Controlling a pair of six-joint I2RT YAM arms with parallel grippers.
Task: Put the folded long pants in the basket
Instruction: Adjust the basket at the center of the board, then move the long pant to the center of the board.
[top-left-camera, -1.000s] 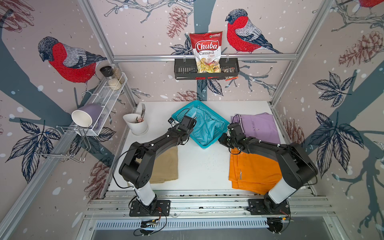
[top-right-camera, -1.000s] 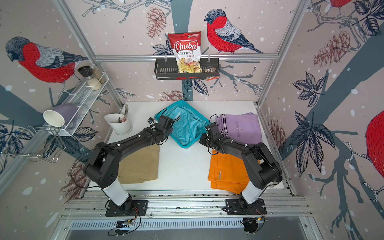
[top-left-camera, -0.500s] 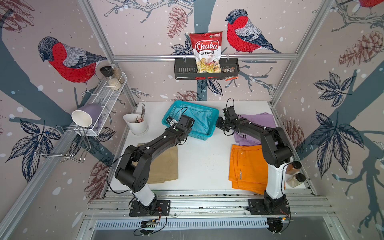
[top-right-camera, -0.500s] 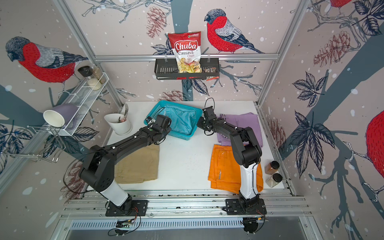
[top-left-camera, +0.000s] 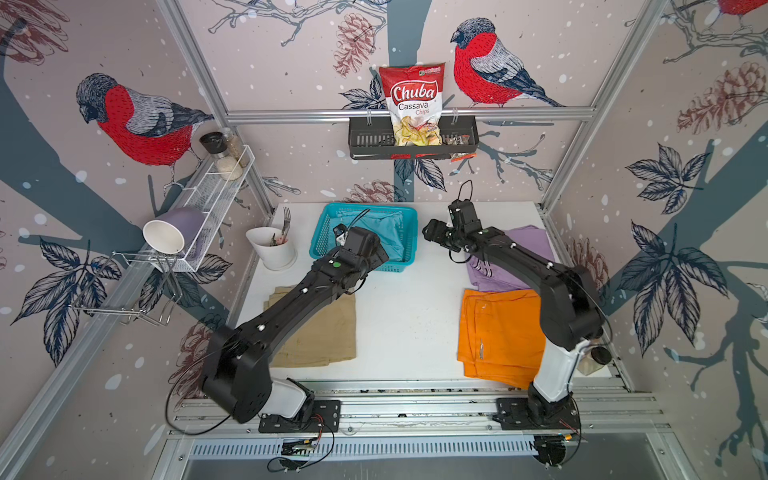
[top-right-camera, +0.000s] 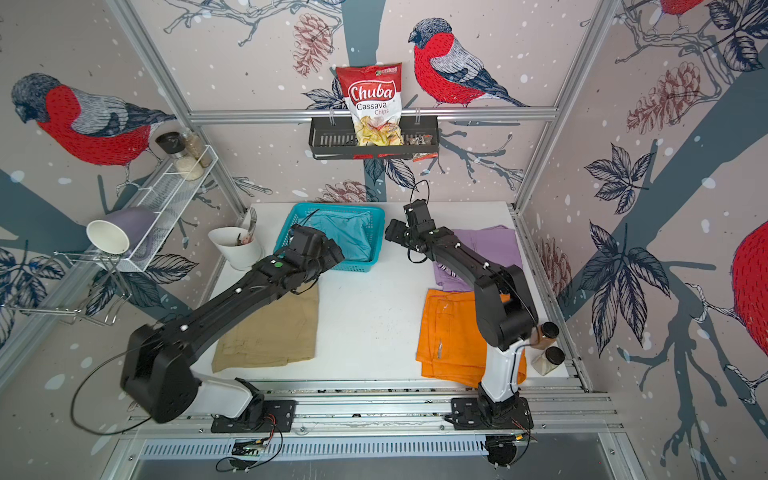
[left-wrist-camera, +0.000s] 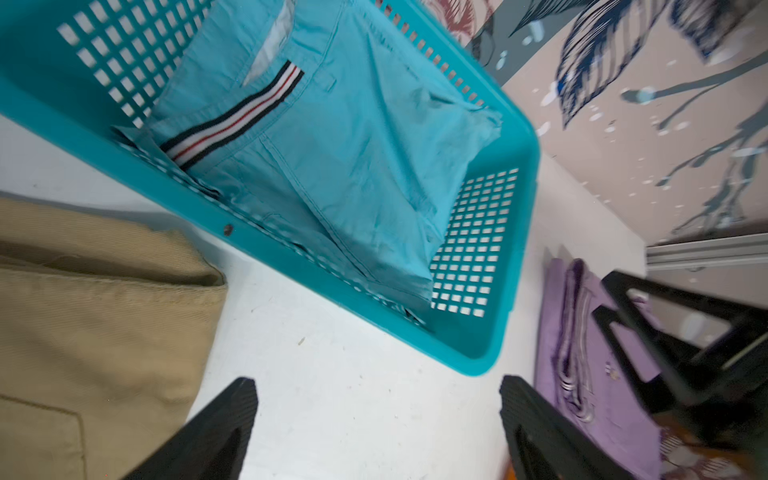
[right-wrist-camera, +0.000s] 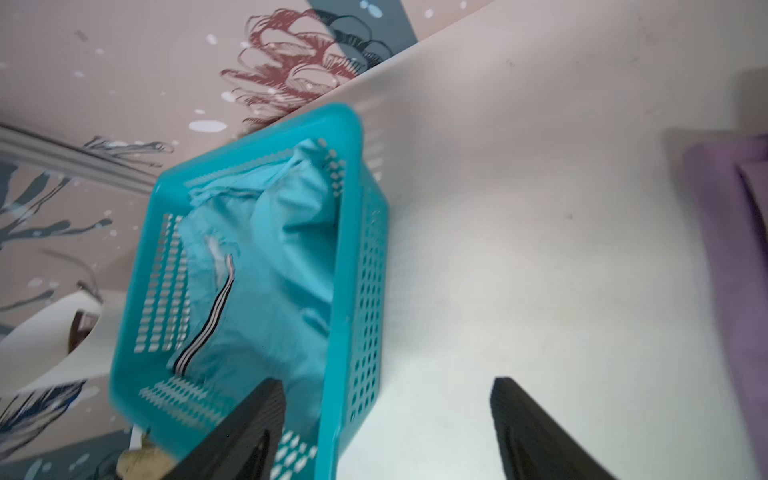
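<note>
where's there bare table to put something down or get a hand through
Biggest bare patch: the middle of the table, bordered by the beige pants, the orange pants and the basket behind it. A narrower strip runs behind the lilac pants along the table's back edge. Crowded: the back left, where the white cup stands close beside the basket.

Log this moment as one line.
left gripper: open, empty | right gripper: open, empty | basket: light blue pants inside | beige pants, orange pants, lilac pants: on table
</note>
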